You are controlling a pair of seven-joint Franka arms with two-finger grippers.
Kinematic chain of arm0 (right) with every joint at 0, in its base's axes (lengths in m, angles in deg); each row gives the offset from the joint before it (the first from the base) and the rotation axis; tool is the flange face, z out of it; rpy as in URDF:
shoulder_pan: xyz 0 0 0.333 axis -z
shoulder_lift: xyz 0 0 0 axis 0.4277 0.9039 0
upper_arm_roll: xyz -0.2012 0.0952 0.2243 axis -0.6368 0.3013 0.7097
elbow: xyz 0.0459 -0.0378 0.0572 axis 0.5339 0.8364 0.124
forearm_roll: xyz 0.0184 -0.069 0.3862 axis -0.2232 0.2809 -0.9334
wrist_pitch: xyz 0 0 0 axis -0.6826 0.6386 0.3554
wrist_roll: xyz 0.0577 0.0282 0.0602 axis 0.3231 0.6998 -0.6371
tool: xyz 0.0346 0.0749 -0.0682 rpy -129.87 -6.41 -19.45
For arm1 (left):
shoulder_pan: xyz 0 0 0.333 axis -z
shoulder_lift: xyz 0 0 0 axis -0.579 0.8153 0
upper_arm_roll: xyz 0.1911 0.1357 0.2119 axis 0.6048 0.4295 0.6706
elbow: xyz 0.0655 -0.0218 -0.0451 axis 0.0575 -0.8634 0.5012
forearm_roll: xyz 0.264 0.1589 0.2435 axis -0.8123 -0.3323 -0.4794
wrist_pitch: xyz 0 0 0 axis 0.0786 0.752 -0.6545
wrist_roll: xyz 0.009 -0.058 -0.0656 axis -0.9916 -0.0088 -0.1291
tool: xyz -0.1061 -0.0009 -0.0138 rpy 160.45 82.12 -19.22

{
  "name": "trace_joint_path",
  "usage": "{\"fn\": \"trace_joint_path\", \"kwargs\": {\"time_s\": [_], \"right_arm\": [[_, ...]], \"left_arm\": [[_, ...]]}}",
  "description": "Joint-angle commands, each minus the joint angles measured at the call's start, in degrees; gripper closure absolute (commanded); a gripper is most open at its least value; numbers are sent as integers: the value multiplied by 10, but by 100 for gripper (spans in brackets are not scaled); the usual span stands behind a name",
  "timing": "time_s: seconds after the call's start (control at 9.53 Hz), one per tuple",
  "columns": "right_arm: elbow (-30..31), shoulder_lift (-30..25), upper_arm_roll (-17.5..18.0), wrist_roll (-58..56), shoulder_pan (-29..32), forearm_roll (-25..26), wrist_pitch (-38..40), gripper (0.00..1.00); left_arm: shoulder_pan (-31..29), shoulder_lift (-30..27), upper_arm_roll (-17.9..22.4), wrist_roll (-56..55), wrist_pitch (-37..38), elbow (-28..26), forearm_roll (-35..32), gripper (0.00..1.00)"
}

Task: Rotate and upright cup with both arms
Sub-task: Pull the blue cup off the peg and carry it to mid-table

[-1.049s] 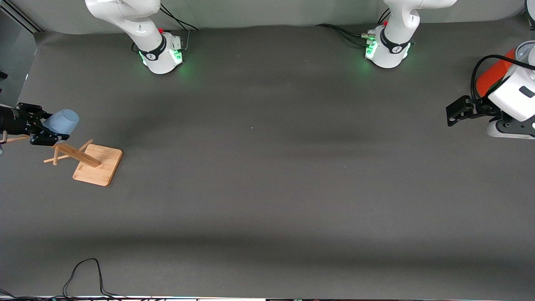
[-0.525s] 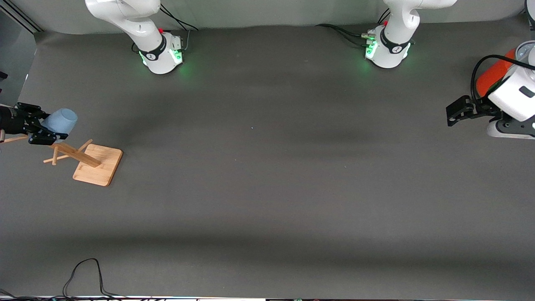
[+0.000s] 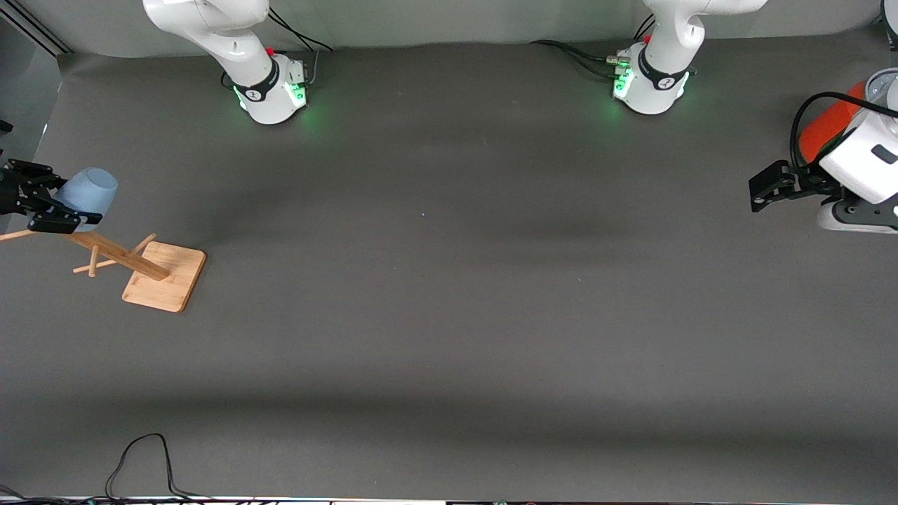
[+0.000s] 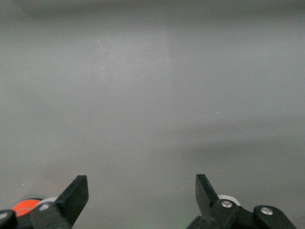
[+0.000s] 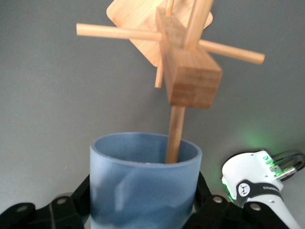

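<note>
**A:** What holds what?

**B:** The pale-blue cup (image 3: 85,194) is at the far left edge of the front frame, lifted off the table and lying roughly sideways. In the right wrist view its open mouth (image 5: 145,149) sits at lower centre, and a wooden peg (image 5: 175,133) of the mug rack (image 3: 133,263) pokes into it. Nothing else shows inside. The rack's square base (image 3: 165,277) lies on the table (image 3: 449,280) in the left-middle of the front frame.

**A:** And the right gripper?

**B:** The right gripper (image 3: 43,203) is at the left edge too, over the rack's upper end, its black fingers (image 3: 52,221) clamped on the cup's sides near the rim.

**A:** The other arm?

**B:** The left gripper (image 3: 761,188) waits at the right edge of the front frame, above the table. In its wrist view both fingers (image 4: 71,198) stand wide apart at the bottom of the frame, with only bare grey table between them. Something red-orange shows in the upper right corner, partly hidden by that arm.
</note>
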Motion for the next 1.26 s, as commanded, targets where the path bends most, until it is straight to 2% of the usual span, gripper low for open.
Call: {"fn": "trace_joint_path", "kwargs": {"time_s": [0.0, 0.31, 0.63, 0.73, 0.94, 1.05, 1.15], "right_arm": [[1, -42, 56, 96, -4, -11, 16, 74], [-22, -66, 215, 288, -4, -22, -15, 74], [-21, -40, 406, 523, -4, -16, -152, 73], [-19, -22, 455, 579, -7, -9, -200, 74], [-18, 51, 561, 727, -13, 75, -301, 73], [-18, 94, 602, 799, -20, 125, -344, 73], [-18, 131, 625, 870, -31, 181, -370, 73]], "left_arm": [[3, 2, 2, -4, 4, 8, 2, 0], [3, 2, 2, -4, 4, 8, 2, 0], [3, 2, 2, -4, 4, 8, 2, 0], [3, 2, 2, -4, 4, 8, 3, 0], [4, 2, 1, -5, 5, 9, 3, 0], [4, 2, 1, -4, 5, 9, 3, 0], [4, 2, 2, -4, 5, 10, 3, 0]]}}
